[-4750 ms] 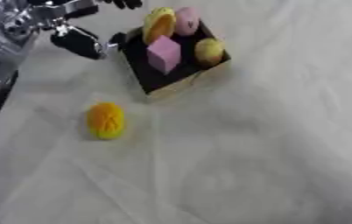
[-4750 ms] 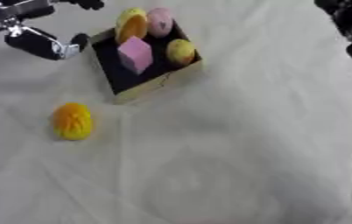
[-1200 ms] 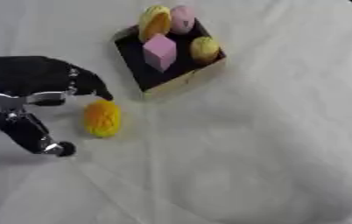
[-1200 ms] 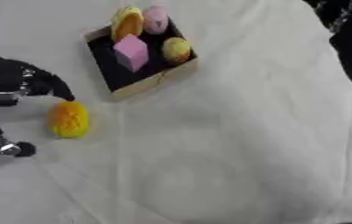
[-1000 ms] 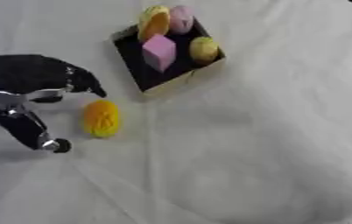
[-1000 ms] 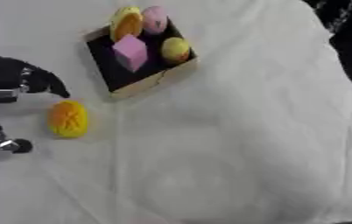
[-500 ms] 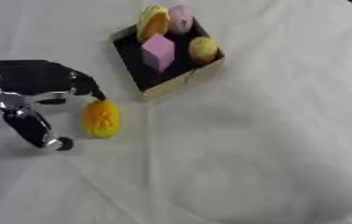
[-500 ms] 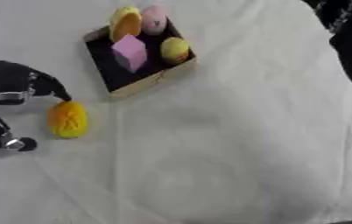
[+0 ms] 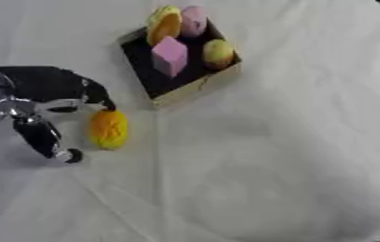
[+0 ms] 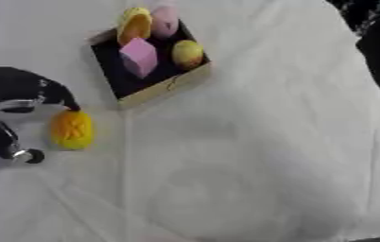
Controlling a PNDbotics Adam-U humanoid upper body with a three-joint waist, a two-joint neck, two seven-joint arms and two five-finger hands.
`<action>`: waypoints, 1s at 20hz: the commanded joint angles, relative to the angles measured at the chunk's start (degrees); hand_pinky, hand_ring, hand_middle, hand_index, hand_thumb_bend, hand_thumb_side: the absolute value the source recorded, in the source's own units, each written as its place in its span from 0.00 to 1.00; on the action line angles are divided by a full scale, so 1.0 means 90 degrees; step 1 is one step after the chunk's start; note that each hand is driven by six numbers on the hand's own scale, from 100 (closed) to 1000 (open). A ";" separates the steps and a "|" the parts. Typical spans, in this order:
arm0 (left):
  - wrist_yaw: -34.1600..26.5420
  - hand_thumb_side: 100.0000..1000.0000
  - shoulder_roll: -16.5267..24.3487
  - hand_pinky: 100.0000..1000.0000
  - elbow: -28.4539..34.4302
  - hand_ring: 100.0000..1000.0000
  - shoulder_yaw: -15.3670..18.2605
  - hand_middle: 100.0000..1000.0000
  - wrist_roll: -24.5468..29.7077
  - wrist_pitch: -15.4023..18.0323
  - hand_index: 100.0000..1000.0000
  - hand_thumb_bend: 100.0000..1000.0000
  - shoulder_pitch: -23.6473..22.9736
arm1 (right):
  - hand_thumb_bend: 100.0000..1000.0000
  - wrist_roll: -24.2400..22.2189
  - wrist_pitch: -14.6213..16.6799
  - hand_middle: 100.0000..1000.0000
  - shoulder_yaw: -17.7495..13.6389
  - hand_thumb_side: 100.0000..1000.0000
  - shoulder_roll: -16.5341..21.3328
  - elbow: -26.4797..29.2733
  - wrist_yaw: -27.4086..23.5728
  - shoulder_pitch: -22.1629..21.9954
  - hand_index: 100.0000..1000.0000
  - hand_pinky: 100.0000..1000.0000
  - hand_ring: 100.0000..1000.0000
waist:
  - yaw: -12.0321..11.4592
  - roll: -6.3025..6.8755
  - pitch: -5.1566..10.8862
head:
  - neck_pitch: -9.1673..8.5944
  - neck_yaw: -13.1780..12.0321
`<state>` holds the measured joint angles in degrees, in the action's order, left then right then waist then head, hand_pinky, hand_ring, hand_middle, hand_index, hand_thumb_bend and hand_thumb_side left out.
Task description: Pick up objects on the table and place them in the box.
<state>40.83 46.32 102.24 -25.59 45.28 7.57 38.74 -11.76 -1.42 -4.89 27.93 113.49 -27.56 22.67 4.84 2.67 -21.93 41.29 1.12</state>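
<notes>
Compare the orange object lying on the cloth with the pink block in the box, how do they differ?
The orange object is rounded and oval; the pink block has flat faces and corners. The orange object lies on the cloth beside the left hand, outside the box; the pink block sits inside it among other pieces.

A table (image 9: pixel 292 142) draped in a white cloth (image 9: pixel 251 189) filled nearly the whole scene. The cloth lay wrinkled, with long creases running across the near left part and soft folds toward the right side. Light fell evenly and cast only faint shadows. At the far right corner the cloth's edge curved away, and a dark area showed beyond it.
</notes>
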 commanded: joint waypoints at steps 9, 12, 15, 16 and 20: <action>0.0067 0.19 0.0074 0.73 0.0043 0.72 0.0073 0.65 -0.0300 -0.0072 0.62 0.34 0.0082 | 0.00 0.0016 -0.0013 0.53 -0.0056 0.48 0.0069 0.0122 0.0000 0.0056 0.76 1.00 0.89 | 0.0023 0.0013 0.0107 | -0.0015 -0.0014; 0.0157 0.18 0.0073 0.69 0.0017 0.67 0.0057 0.58 -0.0454 -0.0091 0.57 0.33 0.0078 | 0.00 0.0020 -0.0013 0.53 -0.0057 0.48 0.0063 0.0122 -0.0007 0.0059 0.76 1.00 0.89 | 0.0032 0.0009 0.0119 | -0.0011 -0.0017; 0.0246 0.16 0.0068 0.67 -0.0026 0.64 0.0041 0.56 -0.0618 -0.0095 0.53 0.25 0.0069 | 0.00 0.0029 -0.0011 0.53 -0.0062 0.48 0.0060 0.0122 -0.0013 0.0055 0.76 1.00 0.89 | 0.0050 0.0008 0.0130 | -0.0011 -0.0018; 0.0251 0.16 0.0065 0.67 -0.0026 0.64 0.0046 0.56 -0.0666 -0.0095 0.53 0.24 0.0065 | 0.00 0.0032 -0.0010 0.53 -0.0063 0.48 0.0060 0.0122 -0.0014 0.0053 0.76 1.00 0.89 | 0.0055 0.0008 0.0134 | -0.0009 -0.0017; 0.0070 0.15 0.0107 0.66 0.0266 0.62 0.0193 0.54 -0.0826 -0.0081 0.52 0.14 0.0085 | 0.00 0.0047 0.0002 0.53 -0.0073 0.48 0.0071 0.0122 -0.0019 0.0051 0.76 1.00 0.89 | 0.0047 0.0006 0.0142 | -0.0001 0.0000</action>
<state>41.88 45.87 103.14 -25.05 38.49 6.82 38.79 -11.52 -1.51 -4.91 27.55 113.49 -27.55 22.67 5.27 2.67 -21.93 41.29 1.10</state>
